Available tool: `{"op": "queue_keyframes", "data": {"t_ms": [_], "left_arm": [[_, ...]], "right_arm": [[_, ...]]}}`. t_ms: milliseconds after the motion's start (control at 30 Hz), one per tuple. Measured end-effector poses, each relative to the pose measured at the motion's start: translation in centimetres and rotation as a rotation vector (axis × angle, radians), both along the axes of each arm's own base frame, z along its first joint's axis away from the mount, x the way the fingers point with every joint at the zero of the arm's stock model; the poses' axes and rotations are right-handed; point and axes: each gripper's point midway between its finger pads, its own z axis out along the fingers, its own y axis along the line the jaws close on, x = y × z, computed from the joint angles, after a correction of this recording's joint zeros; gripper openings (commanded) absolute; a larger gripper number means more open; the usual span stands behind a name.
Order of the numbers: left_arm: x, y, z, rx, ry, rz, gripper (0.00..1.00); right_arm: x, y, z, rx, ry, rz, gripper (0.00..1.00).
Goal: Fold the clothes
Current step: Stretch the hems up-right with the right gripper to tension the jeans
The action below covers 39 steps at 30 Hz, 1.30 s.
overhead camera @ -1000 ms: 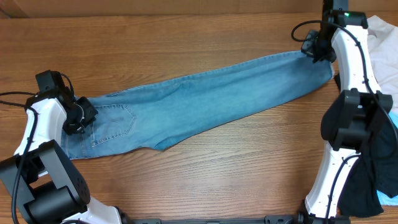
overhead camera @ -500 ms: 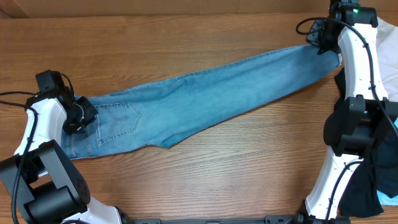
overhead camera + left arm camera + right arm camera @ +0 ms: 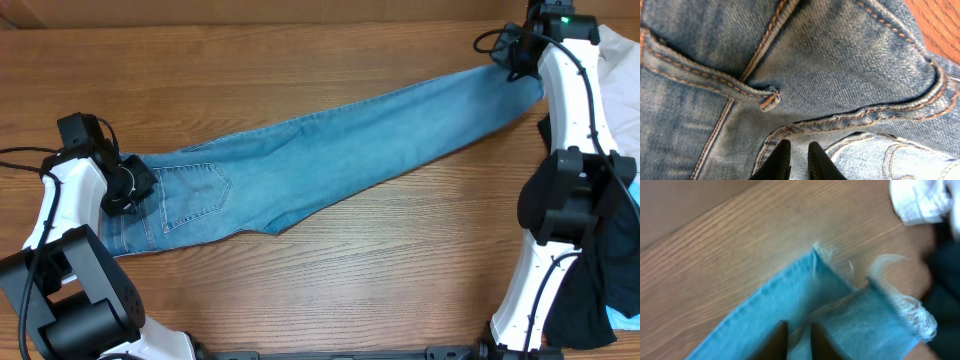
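Overhead view has the jeans (image 3: 330, 150) lying flat and drawn out long across the bench (image 3: 400, 290), waist end at the bench's left edge and ankle end up at its far right corner. The left gripper (image 3: 797, 152) is all but closed, pinching denim by the stitched seams at the waist. The right gripper (image 3: 795, 330) is starting to open on the leg, just short of the frayed fringe. My read is soft but weighty cloth that drapes and drags rather than slides, so the thick stitched edges make the sure holds, not the loose threads.
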Motion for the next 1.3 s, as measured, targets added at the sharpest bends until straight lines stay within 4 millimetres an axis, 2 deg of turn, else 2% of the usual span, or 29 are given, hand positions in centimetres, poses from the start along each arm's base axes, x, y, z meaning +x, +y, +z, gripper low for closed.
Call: {"op": "queue_keyframes", "data": {"t_ms": [33, 100, 233, 400, 633, 800, 967, 1167, 1300], "left_arm": [[0.0, 0.0, 0.0, 0.0, 0.0, 0.0, 0.16], [0.0, 0.0, 0.0, 0.0, 0.0, 0.0, 0.16], [-0.1, 0.1, 0.0, 0.007, 0.003, 0.005, 0.16], [-0.2, 0.6, 0.0, 0.033, 0.014, 0.011, 0.16], [-0.3, 0.8, 0.0, 0.044, 0.019, 0.014, 0.16], [-0.3, 0.8, 0.0, 0.044, 0.018, 0.014, 0.16], [-0.3, 0.8, 0.0, 0.045, 0.016, 0.014, 0.17], [-0.2, 0.8, 0.0, 0.045, 0.016, 0.014, 0.17], [-0.2, 0.9, 0.0, 0.048, 0.016, 0.014, 0.17]], "right_arm": [[0.6, -0.2, -0.7, -0.001, -0.009, -0.003, 0.46], [1.3, -0.4, -1.8, -0.004, -0.012, -0.002, 0.57], [1.1, -0.8, -4.5, -0.001, 0.035, -0.009, 0.65], [-0.4, -2.4, -5.3, 0.007, 0.095, -0.041, 0.67], [-3.1, -7.9, -5.9, 0.041, 0.148, -0.112, 0.68], [-4.3, -10.3, -6.1, 0.044, 0.166, -0.103, 0.68], [-4.6, -8.9, -7.5, 0.078, 0.206, -0.016, 0.7], [-4.6, -7.1, -12.5, 0.157, 0.27, 0.055, 0.7], [-3.6, -6.3, -12.3, 0.194, 0.226, 0.092, 0.68]]}}
